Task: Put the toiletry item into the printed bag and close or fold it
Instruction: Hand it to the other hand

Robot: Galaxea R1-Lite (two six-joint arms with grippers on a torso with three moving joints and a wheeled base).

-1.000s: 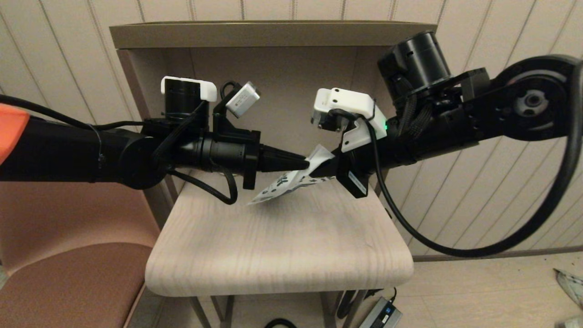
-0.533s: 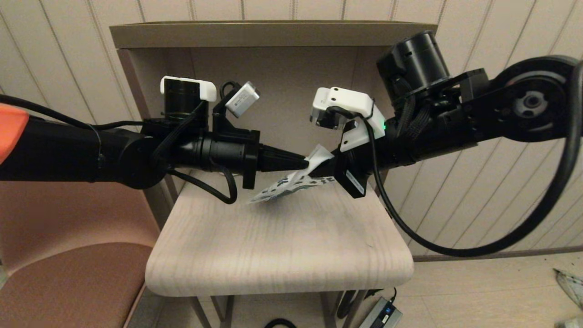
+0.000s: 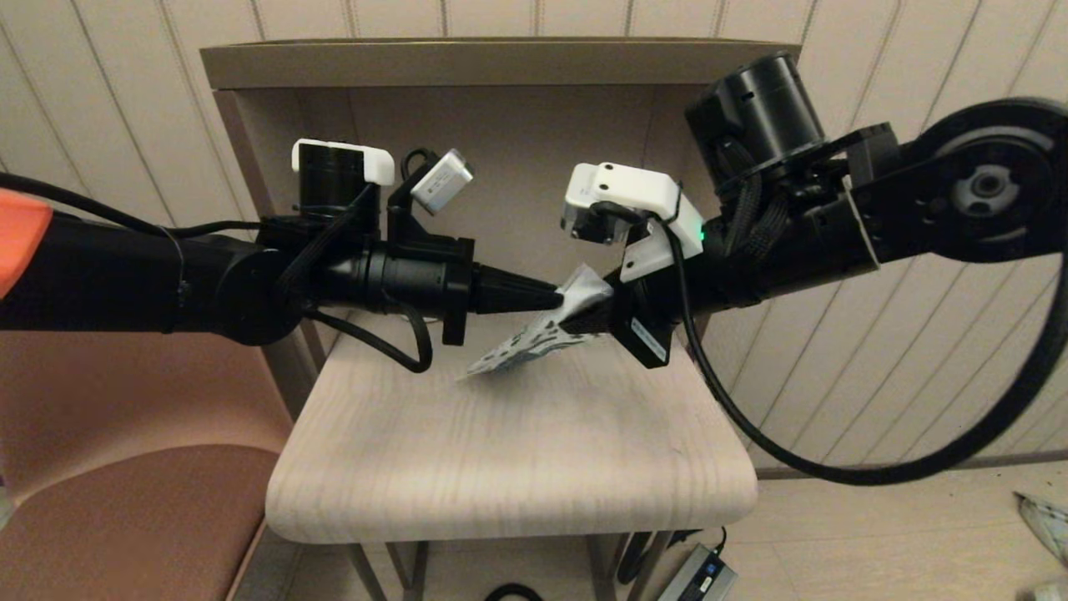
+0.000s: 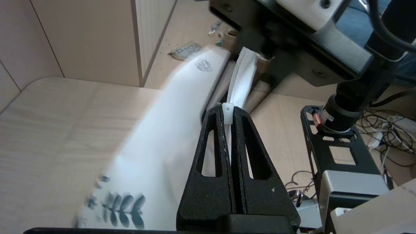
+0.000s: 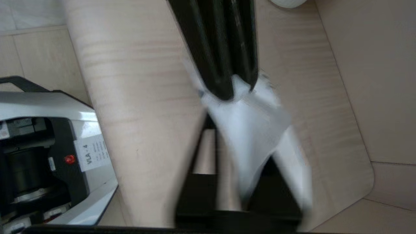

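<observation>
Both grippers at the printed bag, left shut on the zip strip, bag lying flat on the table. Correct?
Not flat. The head view shows the printed bag held up by the left gripper, hanging tilted above the table. The rest holds: the left wrist view shows the left fingers shut on the zip strip.

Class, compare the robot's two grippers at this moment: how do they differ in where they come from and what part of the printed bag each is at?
The left gripper reaches in level from the robot's left, shut on the white zip tab. The right gripper slants down from the right, open at the printed bag near its top. Only the left holds it above the table.
</observation>
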